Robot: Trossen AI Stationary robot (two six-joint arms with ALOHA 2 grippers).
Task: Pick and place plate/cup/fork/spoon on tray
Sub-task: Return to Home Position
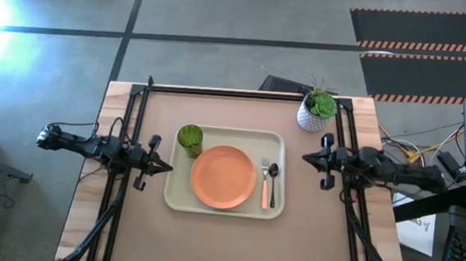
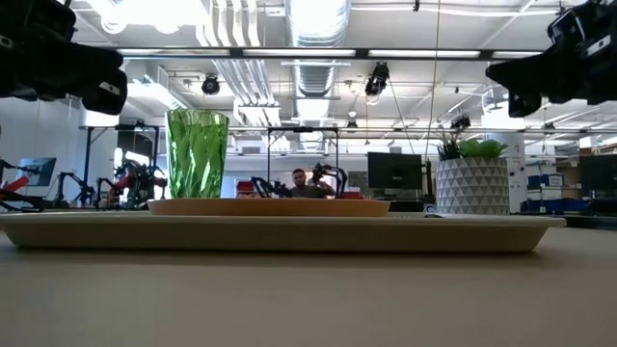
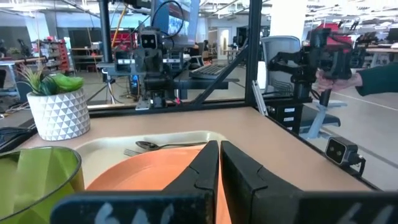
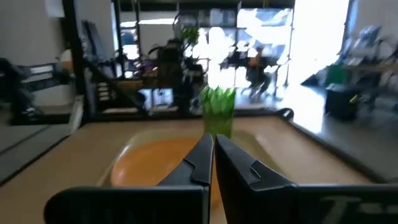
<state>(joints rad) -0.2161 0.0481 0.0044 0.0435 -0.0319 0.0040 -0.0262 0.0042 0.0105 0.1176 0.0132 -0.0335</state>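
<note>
The cream-green tray [image 1: 177, 199] lies mid-table. The orange plate [image 1: 222, 177] lies flat in its middle. The green cup [image 1: 190, 138] stands upright in the tray's far left corner. The orange-handled fork [image 1: 264, 186] and the dark spoon [image 1: 273, 183] lie side by side along the tray's right side. My left gripper [image 1: 167, 168] hovers shut and empty just left of the tray. My right gripper [image 1: 305, 159] hovers shut and empty to the right of the tray. In the low view the cup [image 2: 197, 154] and plate [image 2: 270, 205] stand on the tray [image 2: 280, 234].
A white textured pot with a green plant [image 1: 315, 110] stands at the table's far right, behind my right arm. Black frame rails run along the table's left, right and far edges. Bare tabletop lies in front of the tray.
</note>
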